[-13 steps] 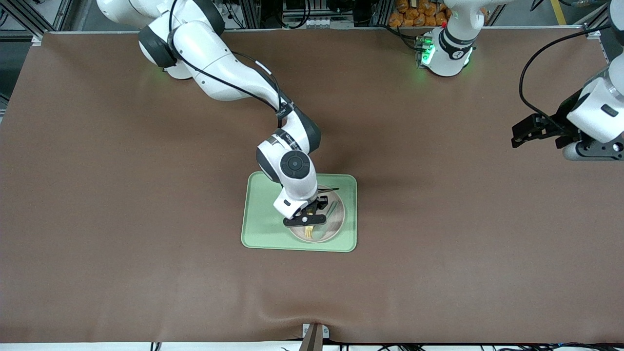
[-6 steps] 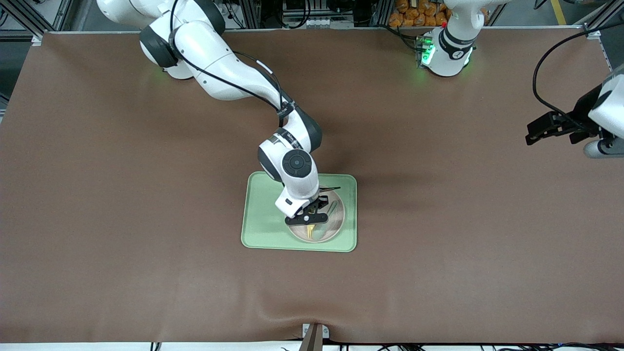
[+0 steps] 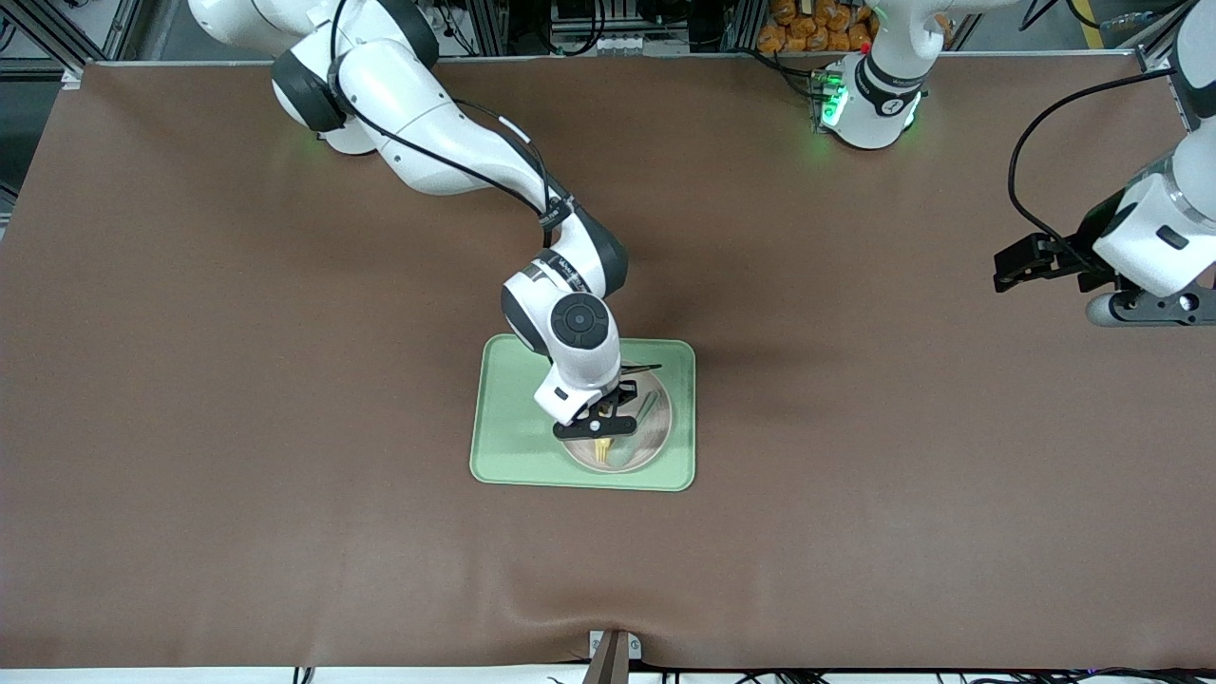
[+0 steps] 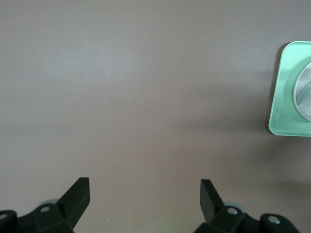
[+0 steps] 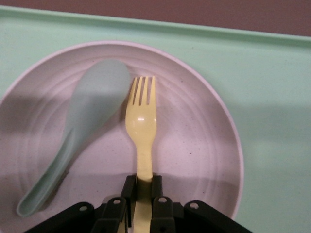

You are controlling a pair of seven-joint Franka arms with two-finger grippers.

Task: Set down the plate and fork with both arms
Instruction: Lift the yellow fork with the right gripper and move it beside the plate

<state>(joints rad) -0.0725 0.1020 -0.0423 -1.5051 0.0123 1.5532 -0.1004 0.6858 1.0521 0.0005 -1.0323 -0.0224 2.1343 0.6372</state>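
Observation:
The pale plate (image 5: 199, 145) lies on the green tray (image 5: 272, 97). On the plate, the yellow fork (image 5: 141, 121) lies beside a grey-green spoon (image 5: 82, 141). My right gripper (image 5: 142, 182) is shut on the fork's handle, with the tines pointing away from it. In the front view the right gripper (image 3: 598, 429) hangs low over the plate (image 3: 658, 429), and the fork (image 3: 602, 452) shows just below it. My left gripper (image 3: 1000, 273) hovers open over bare mat at the left arm's end of the table. Its fingers (image 4: 77, 194) hold nothing.
The tray (image 3: 513, 427) sits mid-table on the brown mat. The spoon (image 3: 648, 407) lies across the plate next to the right gripper. The left wrist view catches one corner of the tray (image 4: 286, 97) with the plate (image 4: 303, 94) on it.
My right gripper has shut on the fork's handle. The left arm swung toward its end of the table and came back to about where it was.

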